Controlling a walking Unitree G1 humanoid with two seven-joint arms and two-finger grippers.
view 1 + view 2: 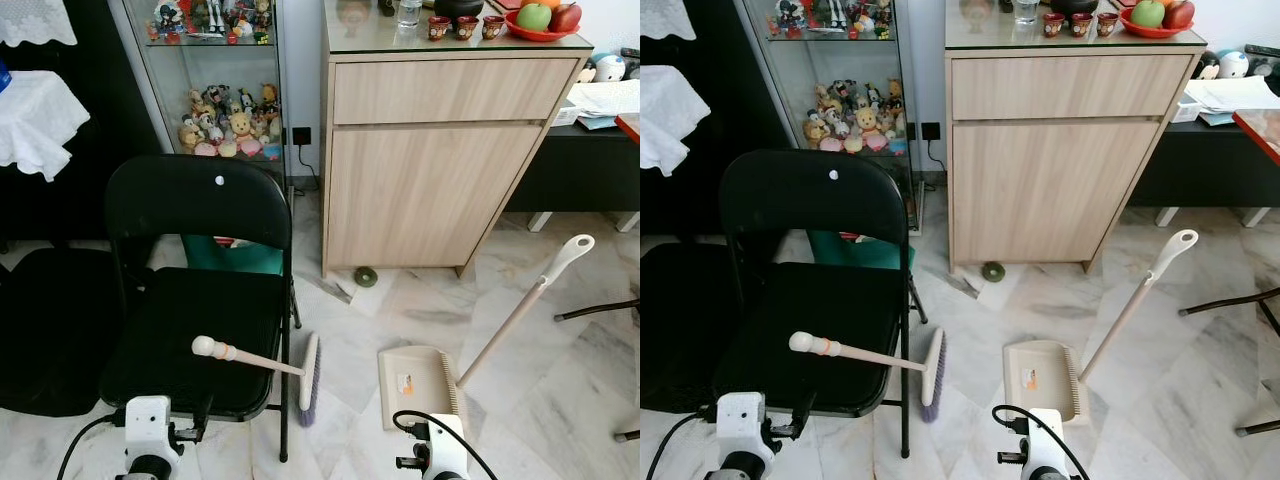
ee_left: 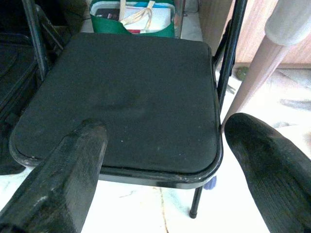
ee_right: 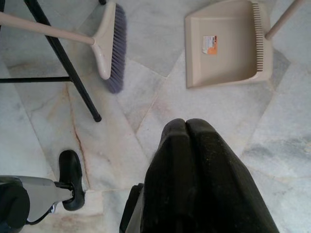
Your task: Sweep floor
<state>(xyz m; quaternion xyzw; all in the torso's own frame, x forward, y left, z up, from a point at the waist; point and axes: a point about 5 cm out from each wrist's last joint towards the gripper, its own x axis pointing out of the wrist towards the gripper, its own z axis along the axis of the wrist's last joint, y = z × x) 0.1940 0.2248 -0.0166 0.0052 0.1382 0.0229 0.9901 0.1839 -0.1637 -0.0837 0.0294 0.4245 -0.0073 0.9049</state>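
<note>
Left wrist view: broom [image 2: 257, 68] handle just beside open left tool [image 2: 160, 179].

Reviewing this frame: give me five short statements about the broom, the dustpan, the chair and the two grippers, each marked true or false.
1. The beige broom with purple bristles leans with its handle over the black folding chair. True.
2. The left gripper is shut on the broom handle. False: its fingers are open and hold nothing, above the chair seat.
3. The beige long-handled dustpan lies on the marble floor. True.
4. The right gripper is open. False: its fingers are pressed together.
5. The dustpan sits on the chair seat. False: it is on the floor, to the right of the chair.
</note>
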